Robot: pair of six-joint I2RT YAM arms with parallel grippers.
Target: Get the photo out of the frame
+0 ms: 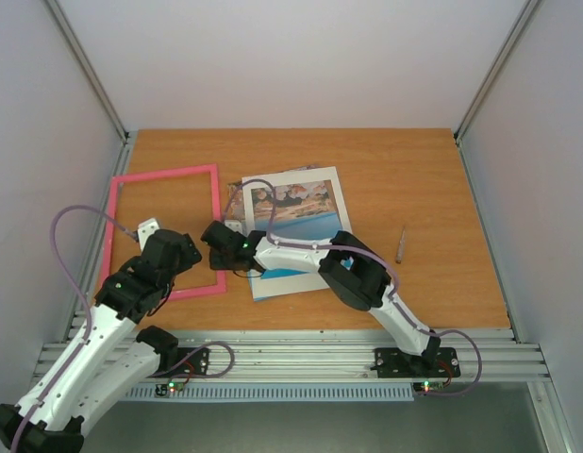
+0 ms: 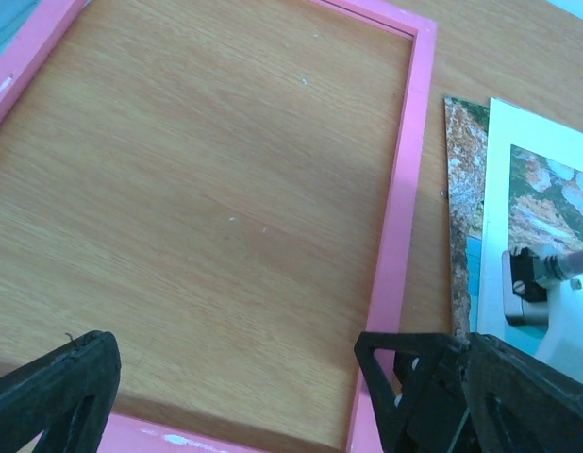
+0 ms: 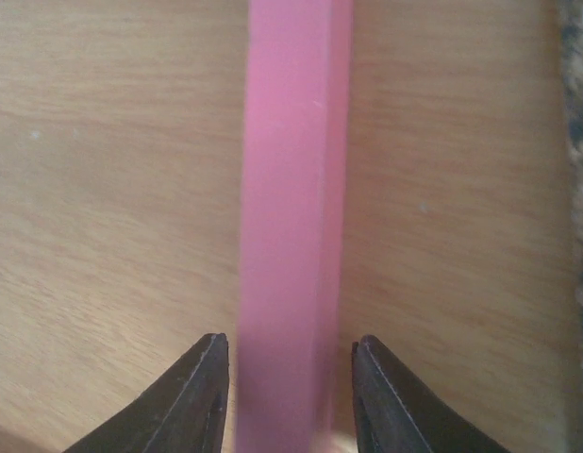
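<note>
The task appears to be nearly finished. The frame [image 1: 165,173] is lying flat in the left part of the top view, and bare wood is showing through its whole opening, so nothing is sitting inside it. The photo [image 2: 464,170] is lying on the table [image 1: 414,170] just right of the frame, apart from its pink rail. A white mat [image 2: 507,132] is covering most of it, so that one strip is sticking out on the mat's left side.

The right gripper [image 3: 288,340] is reaching across the print stack and straddling the frame's right-hand rail. Its fingers are standing partly apart, one on each side of the pink strip. A sliver of wood is showing on the left, and the right finger is close to the rail, so it does not seem to be pinching it. The left gripper [image 2: 233,340] is hovering over the frame's lower end with its fingers spread wide and holding nothing.

The step in hand looks like the last handling of the emptied frame. The next move probably calls for the right arm to rise straight off the rail without dragging it toward the print. If the print must lie on its own, the mat will need sliding off it. A thin stick [image 1: 402,243] is lying well to the right, clear of all this.
</note>
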